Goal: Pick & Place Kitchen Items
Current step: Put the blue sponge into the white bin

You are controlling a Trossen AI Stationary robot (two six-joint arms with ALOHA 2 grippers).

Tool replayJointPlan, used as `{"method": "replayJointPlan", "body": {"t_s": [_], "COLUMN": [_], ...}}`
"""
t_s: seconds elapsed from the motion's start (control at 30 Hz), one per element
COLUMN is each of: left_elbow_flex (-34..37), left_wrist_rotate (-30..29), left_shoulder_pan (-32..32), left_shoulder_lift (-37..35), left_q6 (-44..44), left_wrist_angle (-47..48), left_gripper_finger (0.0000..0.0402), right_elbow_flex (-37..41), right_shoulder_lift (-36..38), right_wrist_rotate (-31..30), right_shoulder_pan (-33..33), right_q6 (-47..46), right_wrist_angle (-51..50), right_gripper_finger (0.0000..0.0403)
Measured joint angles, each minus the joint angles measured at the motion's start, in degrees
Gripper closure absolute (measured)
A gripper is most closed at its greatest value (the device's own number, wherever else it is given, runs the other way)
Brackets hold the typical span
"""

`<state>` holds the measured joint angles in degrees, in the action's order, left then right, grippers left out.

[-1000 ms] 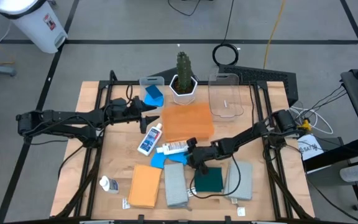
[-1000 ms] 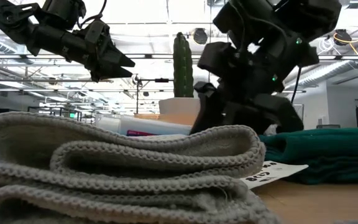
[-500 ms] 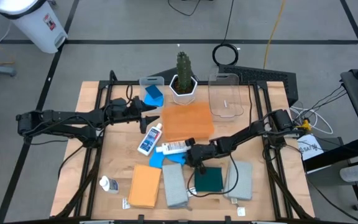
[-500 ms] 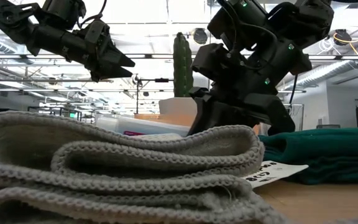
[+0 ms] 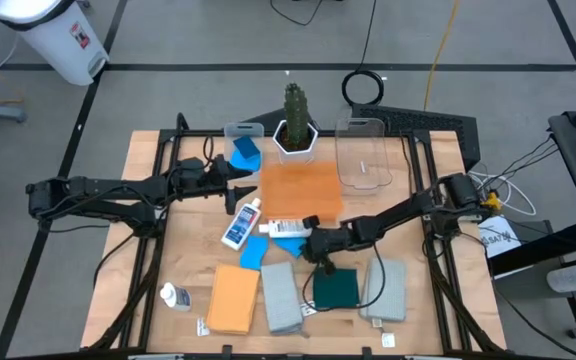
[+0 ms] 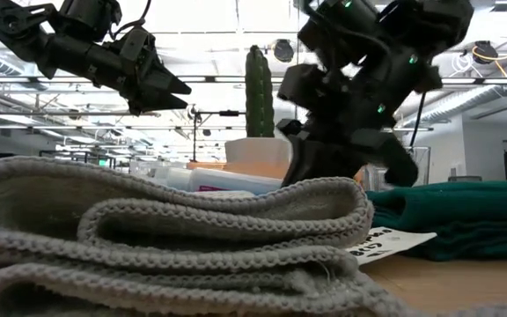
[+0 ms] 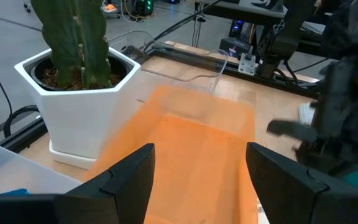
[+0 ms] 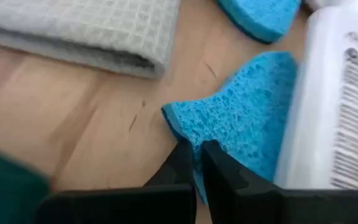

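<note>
Reaching in low from three o'clock, the right gripper sits at table centre, fingers pinched on a blue sponge beside a white bottle lying with its long axis nine-to-three (label up). The left gripper hovers at ten o'clock with fingers parted, pointing toward the orange tray.

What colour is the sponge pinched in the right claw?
Bright blue; the small porous sponge shows best in the right wrist view, pinched by the right claw.
</note>
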<state>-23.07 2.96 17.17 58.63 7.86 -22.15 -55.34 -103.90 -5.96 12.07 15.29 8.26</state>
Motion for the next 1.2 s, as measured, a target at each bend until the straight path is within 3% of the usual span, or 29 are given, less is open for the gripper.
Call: {"method": "replayJointPlan", "body": {"t_s": [0.37,0.87,1.07,1.2], "left_elbow_flex": [0.00,0.00,0.00,0.00], "left_wrist_rotate": [0.04,0.13,0.17,0.17], "left_shoulder_pan": [0.00,-0.04,-0.02,-0.02], "left_shoulder_lift": [0.00,0.00,0.00,0.00], "left_q6": [0.07,1.05,1.09,1.09], "left_wrist_angle": [0.02,-0.44,-0.39,-0.40], "left_gripper_finger": [0.0144,0.0144,0.0144,0.0144], "right_elbow_flex": [-0.21,-0.27,-0.27,-0.14], "right_shoulder_lift": [7.16,13.99,13.86,9.83], "right_wrist_rotate": [0.11,-0.06,0.02,0.42], "right_shoulder_pan": [3.40,4.55,4.86,4.92], "right_q6": [-1.91,-11.63,-11.60,-11.36], "right_wrist_angle": [2.68,8.11,5.89,6.57], "right_gripper_finger": [0.0403,0.0402,0.0402,0.0367]}}
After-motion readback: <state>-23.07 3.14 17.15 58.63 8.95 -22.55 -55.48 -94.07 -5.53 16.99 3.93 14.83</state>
